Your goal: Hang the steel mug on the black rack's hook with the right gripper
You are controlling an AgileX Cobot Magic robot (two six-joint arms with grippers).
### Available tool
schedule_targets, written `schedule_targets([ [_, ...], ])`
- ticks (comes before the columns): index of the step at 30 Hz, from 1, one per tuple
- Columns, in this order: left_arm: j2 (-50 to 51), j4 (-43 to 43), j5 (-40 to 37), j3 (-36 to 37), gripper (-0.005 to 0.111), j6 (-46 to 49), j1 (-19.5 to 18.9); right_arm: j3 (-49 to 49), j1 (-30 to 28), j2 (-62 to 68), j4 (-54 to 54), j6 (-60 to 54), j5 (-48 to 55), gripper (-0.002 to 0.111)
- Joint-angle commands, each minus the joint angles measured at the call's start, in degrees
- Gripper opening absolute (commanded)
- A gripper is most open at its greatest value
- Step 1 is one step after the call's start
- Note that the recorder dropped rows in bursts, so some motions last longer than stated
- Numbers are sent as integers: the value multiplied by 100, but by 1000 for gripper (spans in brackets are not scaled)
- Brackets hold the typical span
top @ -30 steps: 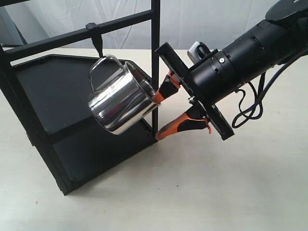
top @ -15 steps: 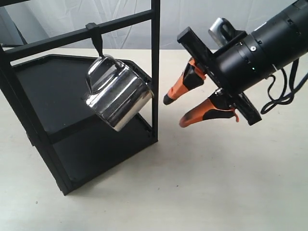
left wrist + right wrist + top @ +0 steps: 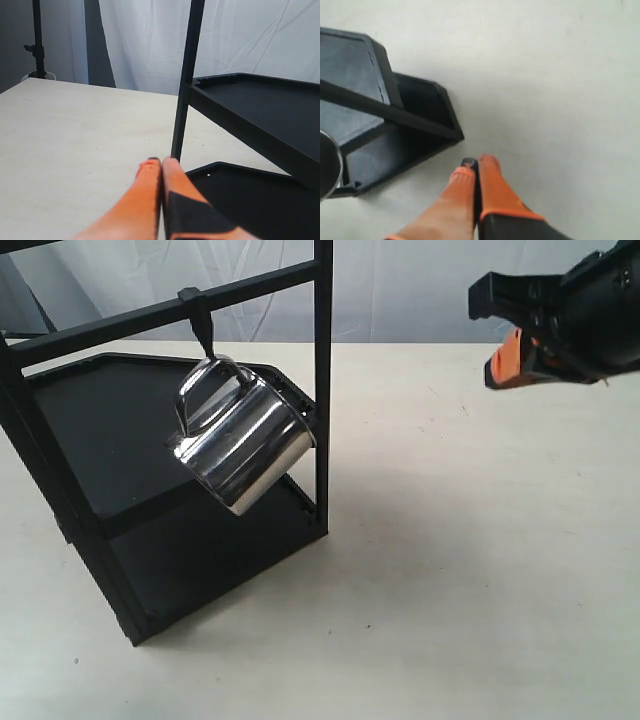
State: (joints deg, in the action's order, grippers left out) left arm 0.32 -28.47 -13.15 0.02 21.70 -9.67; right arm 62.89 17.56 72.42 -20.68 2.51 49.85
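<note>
The steel mug (image 3: 238, 445) hangs tilted by its looped handle from the hook (image 3: 201, 325) on the upper crossbar of the black rack (image 3: 95, 430). Nothing holds it. My right gripper (image 3: 497, 368) is far off at the upper right of the exterior view, high above the table, with its orange fingers pressed together and empty. In the right wrist view the gripper (image 3: 477, 164) looks down at the rack's corner (image 3: 435, 112), and a sliver of the mug's rim (image 3: 330, 167) shows at the frame edge. My left gripper (image 3: 161, 161) is shut beside a rack post (image 3: 186, 85).
The rack stands on a pale tabletop (image 3: 450, 590). White curtains (image 3: 420, 290) hang behind the table. In the left wrist view a dark stand (image 3: 37, 40) rises at the table's far edge.
My right gripper has let go of the mug, drawn back up and to the right away from the rack, and shut. The mug has swung slightly and now hangs from the hook alone.
</note>
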Motion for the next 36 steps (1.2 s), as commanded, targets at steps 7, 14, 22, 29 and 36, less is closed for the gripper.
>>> schedule_targets([
  [7, -32, 501, -8, -2, 2, -12, -11, -435, -23, -164, 354, -1052, -1438, -1],
  [14, -32, 501, -8, -2, 2, -12, -11, -787, -23, -164, 357, -1052, -1489, -1],
  [22, -32, 501, -8, -2, 2, -12, -11, -787, -23, -164, 356, -1039, -1489, -1],
  [29, -32, 501, -8, -2, 2, -12, -11, -787, -23, -603, 466, -1043, -1461, -1],
  [36, -32, 501, -8, -2, 2, -12, -11, -1330, -126, -2275, 2068, -1295, -2437, -1],
])
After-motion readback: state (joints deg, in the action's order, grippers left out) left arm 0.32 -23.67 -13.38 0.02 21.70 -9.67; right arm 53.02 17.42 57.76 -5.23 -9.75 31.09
